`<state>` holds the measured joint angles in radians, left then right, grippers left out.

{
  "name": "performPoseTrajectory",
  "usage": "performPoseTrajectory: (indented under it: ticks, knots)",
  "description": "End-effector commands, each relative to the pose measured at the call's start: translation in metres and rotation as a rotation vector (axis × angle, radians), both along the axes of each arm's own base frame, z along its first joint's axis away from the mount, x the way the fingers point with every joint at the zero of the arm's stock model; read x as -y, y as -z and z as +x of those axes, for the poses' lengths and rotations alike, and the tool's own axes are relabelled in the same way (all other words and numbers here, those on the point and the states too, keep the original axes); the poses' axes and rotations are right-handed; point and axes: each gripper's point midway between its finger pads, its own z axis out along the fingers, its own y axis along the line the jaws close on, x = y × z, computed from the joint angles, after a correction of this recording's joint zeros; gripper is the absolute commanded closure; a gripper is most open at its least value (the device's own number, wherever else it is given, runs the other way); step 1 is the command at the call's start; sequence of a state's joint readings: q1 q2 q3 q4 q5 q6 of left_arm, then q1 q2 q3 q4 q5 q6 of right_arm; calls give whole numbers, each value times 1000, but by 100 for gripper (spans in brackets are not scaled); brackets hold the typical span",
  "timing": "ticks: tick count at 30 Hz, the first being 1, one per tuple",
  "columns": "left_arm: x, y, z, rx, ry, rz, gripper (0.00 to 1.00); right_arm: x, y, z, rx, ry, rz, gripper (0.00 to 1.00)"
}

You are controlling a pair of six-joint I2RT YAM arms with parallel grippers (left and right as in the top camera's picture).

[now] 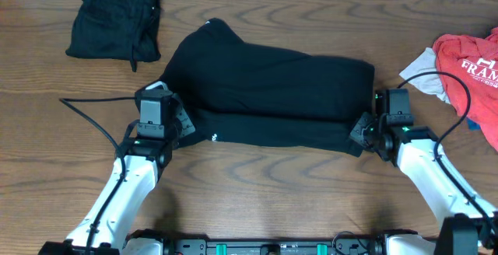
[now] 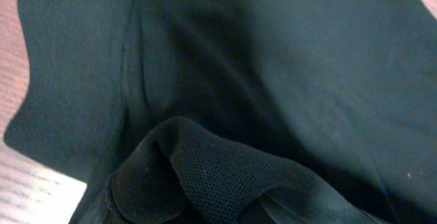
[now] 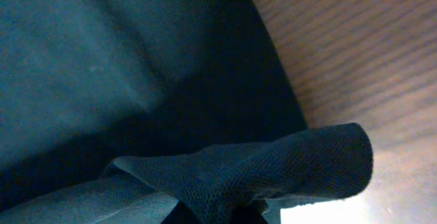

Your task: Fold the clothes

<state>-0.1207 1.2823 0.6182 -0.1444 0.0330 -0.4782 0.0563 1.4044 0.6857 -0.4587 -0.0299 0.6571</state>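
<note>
A: Where's the top?
B: The black top (image 1: 272, 88) lies mid-way across the table (image 1: 257, 185), long axis left to right, a narrow end poking far-left.
A: Grippers?
B: Left gripper (image 1: 180, 127) and right gripper (image 1: 364, 130) are both pinched on its near corners.
A: Risk?
B: A thin pinch may slip on one side, and uneven lifting would skew the fold.

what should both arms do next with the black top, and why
Probably open together and let go of the near edge: the left gripper and right gripper are each shut on a near corner of the black top, which lies flat.
</note>
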Motion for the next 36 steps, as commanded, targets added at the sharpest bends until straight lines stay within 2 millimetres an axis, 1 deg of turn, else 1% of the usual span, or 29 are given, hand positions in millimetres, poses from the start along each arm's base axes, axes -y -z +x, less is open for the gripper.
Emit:
performPoseTrajectory:
  ticks: [1, 5, 9, 15, 16, 17, 18, 19, 20, 21, 22, 23, 25, 28, 30, 32, 34, 36]
  knots:
    - [-13, -10, 11, 42, -39, 69, 94, 8, -2, 10, 21, 3, -38, 96]
    - [-16, -11, 13, 52, -41, 91, 93, 8, 0, 17, 40, -19, -48, 91]
    - [-19, -10, 14, 52, -51, 104, 93, 7, 5, 18, 34, -23, -48, 91]
    - [-25, -9, 20, 69, -78, 134, 93, 4, 13, 17, 13, -39, -79, 91]
    - [-27, -8, 22, 70, -84, 139, 86, 2, 13, 16, 11, -44, -79, 91]
    - [-27, -7, 22, 71, -88, 144, 83, 1, 13, 16, 11, -46, -79, 91]
    - [-29, -6, 23, 71, -92, 149, 75, 1, 13, 16, 11, -48, -80, 90]
    - [-29, -5, 23, 69, -92, 150, 71, 1, 13, 16, 11, -48, -80, 90]
    - [-29, -4, 24, 67, -90, 151, 63, 1, 13, 16, 11, -47, -83, 90]
    - [-28, -4, 24, 67, -89, 152, 53, 2, 13, 16, 11, -47, -85, 87]
    - [-29, -4, 24, 66, -88, 154, 43, 3, 13, 16, 10, -44, -92, 79]
    - [-28, -4, 24, 66, -83, 157, 31, 4, 14, 16, 10, -42, -97, 66]
    - [-29, -4, 24, 66, -71, 168, 24, 5, 13, 16, 11, -39, -104, 56]
    - [-28, -4, 23, 64, -54, 182, 22, 13, 12, 17, 16, -37, -152, 35]
    - [-28, -5, 24, 65, -54, 181, 22, 20, 11, 20, 25, -53, -204, 25]
    - [-28, -7, 24, 71, -54, 180, 22, 26, 7, 23, 38, -69, -256, 9]
    - [-28, -10, 24, 79, -55, 179, 21, 31, 1, 28, 52, -79, -294, 2]
    - [-28, -14, 24, 93, -40, 191, 20, 32, -8, 35, 76, -94, -304, 1]
